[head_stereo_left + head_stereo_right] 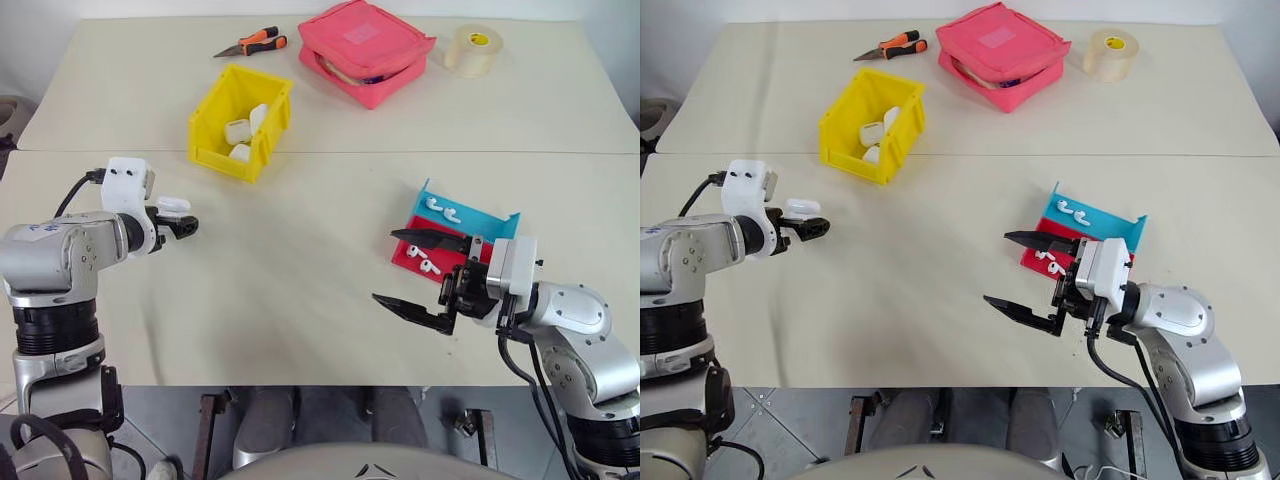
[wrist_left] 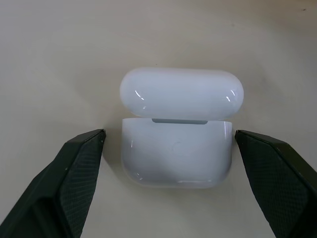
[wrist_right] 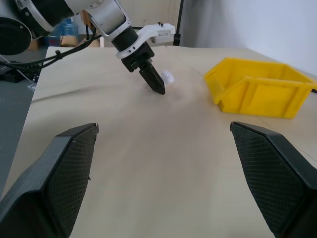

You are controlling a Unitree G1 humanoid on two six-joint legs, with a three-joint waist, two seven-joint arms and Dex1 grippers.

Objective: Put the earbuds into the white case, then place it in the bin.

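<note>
The white case rests on the table with its lid tipped up, between the fingers of my open left gripper. A gap shows on each side and neither finger touches it. The earbuds lie in a shallow red and blue tray at the right, with two on its red part and two on its blue part. My right gripper hovers wide open just left of that tray, holding nothing. The yellow bin stands at the back left with several white cases inside. The right wrist view shows the left gripper beside the case.
A pink zip pouch, a roll of tape and an orange-handled cutter lie along the far side of the table. A seam runs across the table between the bin and the tray.
</note>
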